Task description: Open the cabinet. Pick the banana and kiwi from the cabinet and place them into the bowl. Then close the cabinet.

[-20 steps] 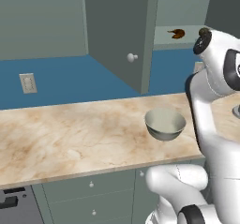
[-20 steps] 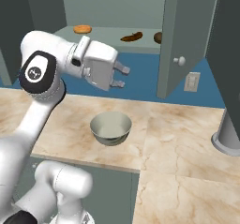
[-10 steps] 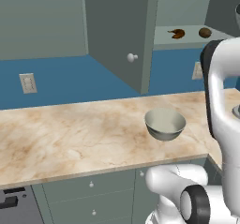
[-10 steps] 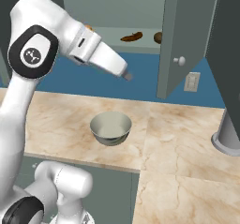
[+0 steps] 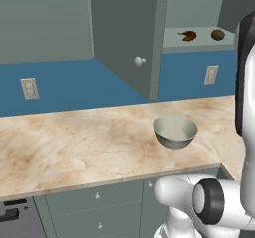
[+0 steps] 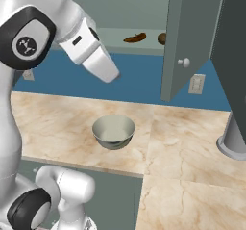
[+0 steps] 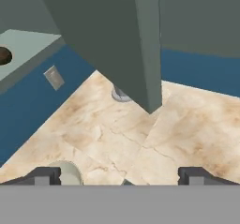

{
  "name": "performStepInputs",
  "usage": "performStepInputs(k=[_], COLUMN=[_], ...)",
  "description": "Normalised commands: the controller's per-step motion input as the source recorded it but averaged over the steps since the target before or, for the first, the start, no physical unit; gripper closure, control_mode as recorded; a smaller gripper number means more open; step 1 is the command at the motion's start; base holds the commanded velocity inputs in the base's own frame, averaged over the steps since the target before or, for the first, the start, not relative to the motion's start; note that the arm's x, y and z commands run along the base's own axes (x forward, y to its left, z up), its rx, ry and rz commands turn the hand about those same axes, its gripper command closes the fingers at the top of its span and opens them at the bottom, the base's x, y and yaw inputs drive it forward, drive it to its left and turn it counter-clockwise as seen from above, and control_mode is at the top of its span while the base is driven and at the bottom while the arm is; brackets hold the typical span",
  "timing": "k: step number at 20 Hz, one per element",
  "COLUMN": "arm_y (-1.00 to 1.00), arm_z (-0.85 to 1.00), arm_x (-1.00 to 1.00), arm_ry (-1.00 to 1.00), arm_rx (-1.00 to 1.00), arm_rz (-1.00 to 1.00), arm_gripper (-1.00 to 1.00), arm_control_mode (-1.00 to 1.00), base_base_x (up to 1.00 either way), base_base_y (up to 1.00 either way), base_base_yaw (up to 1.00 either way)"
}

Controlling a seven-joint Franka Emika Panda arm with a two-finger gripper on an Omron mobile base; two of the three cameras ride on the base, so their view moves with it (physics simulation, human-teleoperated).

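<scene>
Gripper (image 7: 120, 175) gapes wide and empty above the counter (image 7: 140, 138), while banana (image 5: 188, 35) and kiwi (image 5: 217, 34) sit on the open cabinet (image 5: 130, 33) shelf.

The cabinet (image 6: 188, 41) stands open, its door swung out to the right of the arm's hand; on its shelf beyond the hand lie the banana (image 6: 134, 38) and kiwi (image 6: 162, 38), well apart. The bowl (image 6: 113, 132) sits below on the counter (image 6: 192, 142)

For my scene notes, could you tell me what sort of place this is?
A rendered kitchen: a marble-look counter with drawers below, an open wall cabinet above, and a bowl on the counter.
</scene>
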Motion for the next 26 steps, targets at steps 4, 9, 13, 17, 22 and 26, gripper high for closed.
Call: performStepInputs(k=[4,9,13,17,22,26], arm_y=[0.07,0.11,0.0,0.03,0.01,0.01], arm_z=[-0.4,-0.17,0.0,0.0,0.0,0.0], arm_x=[0.0,0.02,0.01,0.18,0.34,0.32], arm_ry=[-0.01,-0.11,-0.2,-0.14,-0.08,0.0], arm_rx=[-0.01,-0.05,-0.03,-0.06,-0.05,-0.05], arm_rz=[0.0,0.06,0.13,0.14,0.07,0.04], arm_gripper=[-1.0,-1.0,-1.0,-1.0,-1.0,-1.0], arm_control_mode=[-1.0,-1.0,-1.0,-1.0,-1.0,-1.0], base_base_x=[0.0,0.0,0.0,0.0,0.0,0.0], base_base_y=[0.0,0.0,0.0,0.0,0.0,0.0], base_base_yaw=[0.0,0.0,0.0,0.0,0.0,0.0])
